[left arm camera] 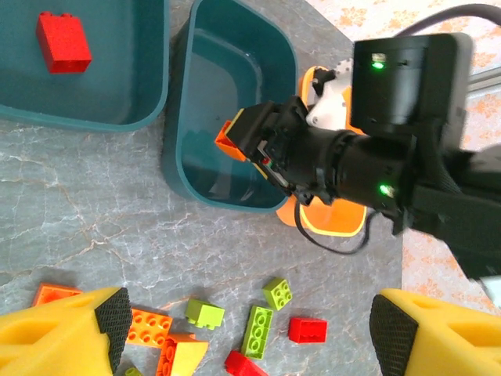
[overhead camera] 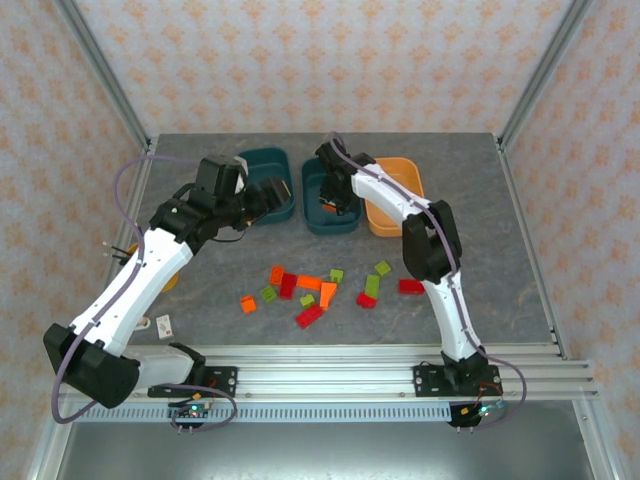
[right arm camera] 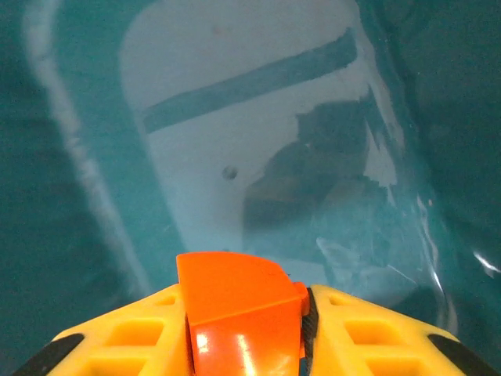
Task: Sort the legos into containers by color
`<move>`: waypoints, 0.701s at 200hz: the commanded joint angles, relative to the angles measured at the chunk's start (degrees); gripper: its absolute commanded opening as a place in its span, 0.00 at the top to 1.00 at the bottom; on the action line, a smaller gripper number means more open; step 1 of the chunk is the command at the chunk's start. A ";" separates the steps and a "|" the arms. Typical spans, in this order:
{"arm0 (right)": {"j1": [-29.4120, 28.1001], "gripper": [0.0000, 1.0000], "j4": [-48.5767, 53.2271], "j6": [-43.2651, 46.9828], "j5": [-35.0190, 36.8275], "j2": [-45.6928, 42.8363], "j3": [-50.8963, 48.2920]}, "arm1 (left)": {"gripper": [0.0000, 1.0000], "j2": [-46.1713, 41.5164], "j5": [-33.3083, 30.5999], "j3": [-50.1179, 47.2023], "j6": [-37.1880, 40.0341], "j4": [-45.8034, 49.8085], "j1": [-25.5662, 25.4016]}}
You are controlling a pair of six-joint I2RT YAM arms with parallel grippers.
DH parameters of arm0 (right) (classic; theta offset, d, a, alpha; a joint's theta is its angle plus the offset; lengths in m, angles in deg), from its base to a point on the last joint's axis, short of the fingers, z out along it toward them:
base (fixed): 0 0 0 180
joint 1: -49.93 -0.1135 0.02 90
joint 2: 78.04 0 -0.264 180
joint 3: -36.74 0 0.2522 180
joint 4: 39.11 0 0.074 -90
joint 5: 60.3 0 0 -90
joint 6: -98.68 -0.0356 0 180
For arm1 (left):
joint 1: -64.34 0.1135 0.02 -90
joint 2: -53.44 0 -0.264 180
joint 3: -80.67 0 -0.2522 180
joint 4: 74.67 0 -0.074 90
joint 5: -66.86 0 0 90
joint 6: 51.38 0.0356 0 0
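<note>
My right gripper (right arm camera: 244,329) is shut on an orange lego (right arm camera: 239,313) and hangs inside the middle dark teal container (overhead camera: 330,222); its pale floor (right arm camera: 235,141) lies just below. The left wrist view shows that same orange lego (left arm camera: 229,138) over this container (left arm camera: 227,94). My left gripper (left arm camera: 246,337) stands wide open with nothing between its fingers (left arm camera: 70,329), high above the loose legos. The left teal container (left arm camera: 117,86) holds one red lego (left arm camera: 63,41). The orange container (overhead camera: 395,195) sits to the right.
Loose legos are scattered on the grey table: red (overhead camera: 309,316), orange (overhead camera: 327,293), green (overhead camera: 371,286) and several more nearby. A small white tag (overhead camera: 163,323) lies at the near left. Metal frame posts and a rail bound the table.
</note>
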 commanded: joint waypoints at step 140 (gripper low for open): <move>-4.67 0.40 -13.36 14.34 0.41 -32.12 -21.14 | 0.19 -6.18 -3.57 -8.56 2.51 14.99 0.36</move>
